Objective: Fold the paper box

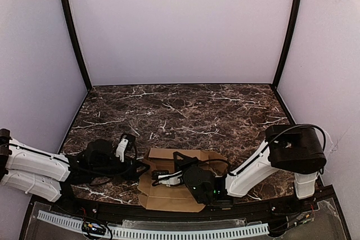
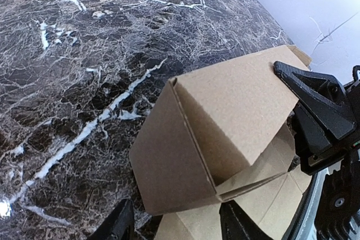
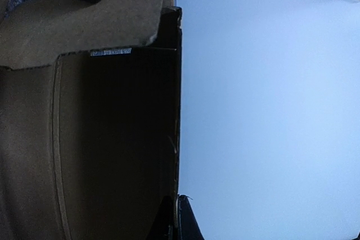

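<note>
The paper box (image 1: 169, 198) lies at six o'clock on the marble table (image 1: 185, 111), partly raised. It looks light, thin and easy to crease, so panel edges seem the best hold. The right gripper (image 3: 179, 220), from three o'clock, pinches one raised panel. The left gripper (image 2: 177, 226), at nine o'clock, stands spread near a corner. Both arms crowd the box.

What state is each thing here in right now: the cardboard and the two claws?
paper box: partly folded, with some panels raised into walls and an open end, and the rest lying flat on the table.
left gripper: open, its fingers spread at the raised part's near edge.
right gripper: shut, pinching the edge of a raised panel.
</note>
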Tool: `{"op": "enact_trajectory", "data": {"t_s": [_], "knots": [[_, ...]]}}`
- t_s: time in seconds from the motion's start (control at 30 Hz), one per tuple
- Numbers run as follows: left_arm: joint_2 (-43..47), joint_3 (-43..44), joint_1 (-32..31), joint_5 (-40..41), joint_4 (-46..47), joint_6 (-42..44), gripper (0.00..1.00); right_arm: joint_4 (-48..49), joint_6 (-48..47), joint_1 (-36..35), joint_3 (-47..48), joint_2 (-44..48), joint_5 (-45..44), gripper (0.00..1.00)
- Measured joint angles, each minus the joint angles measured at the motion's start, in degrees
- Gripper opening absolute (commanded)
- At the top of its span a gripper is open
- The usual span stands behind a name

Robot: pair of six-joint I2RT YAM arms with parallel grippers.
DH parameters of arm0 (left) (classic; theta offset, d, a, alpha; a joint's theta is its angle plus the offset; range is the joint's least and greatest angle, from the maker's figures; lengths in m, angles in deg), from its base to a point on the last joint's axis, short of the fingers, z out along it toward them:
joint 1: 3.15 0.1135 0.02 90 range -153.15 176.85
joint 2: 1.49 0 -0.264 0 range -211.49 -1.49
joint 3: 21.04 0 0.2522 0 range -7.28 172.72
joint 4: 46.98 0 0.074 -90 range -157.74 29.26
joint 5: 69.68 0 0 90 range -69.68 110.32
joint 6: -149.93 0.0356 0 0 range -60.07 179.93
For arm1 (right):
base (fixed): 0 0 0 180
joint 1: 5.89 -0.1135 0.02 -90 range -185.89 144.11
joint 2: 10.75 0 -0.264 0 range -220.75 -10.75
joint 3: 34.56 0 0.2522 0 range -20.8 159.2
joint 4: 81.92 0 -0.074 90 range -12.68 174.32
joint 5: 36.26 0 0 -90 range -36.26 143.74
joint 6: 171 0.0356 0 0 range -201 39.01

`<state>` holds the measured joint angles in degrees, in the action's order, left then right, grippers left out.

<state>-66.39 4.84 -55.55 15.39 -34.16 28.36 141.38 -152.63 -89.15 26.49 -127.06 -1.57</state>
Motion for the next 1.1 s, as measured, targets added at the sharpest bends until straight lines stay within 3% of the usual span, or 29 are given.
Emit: {"op": "enact_trajectory", "data": {"t_s": [0.47, 0.77, 1.1], "knots": [[-9.62, 2.1, -1.42, 0.28, 7.74, 2.05, 0.52, -5.75, 5.86, -0.15, 1.9, 0.72, 0.04, 0.0], [-12.55, 2.56, -5.25, 7.5, 10.51, 2.64, 0.52, -9.11, 9.73, -0.55, 2.93, 1.27, -0.57, 0.0], [-18.51, 3.93, -6.91, 14.23, 15.89, 3.98, 0.39, -13.94, 14.82, -0.98, 4.68, 1.57, -2.97, 0.0]]}}
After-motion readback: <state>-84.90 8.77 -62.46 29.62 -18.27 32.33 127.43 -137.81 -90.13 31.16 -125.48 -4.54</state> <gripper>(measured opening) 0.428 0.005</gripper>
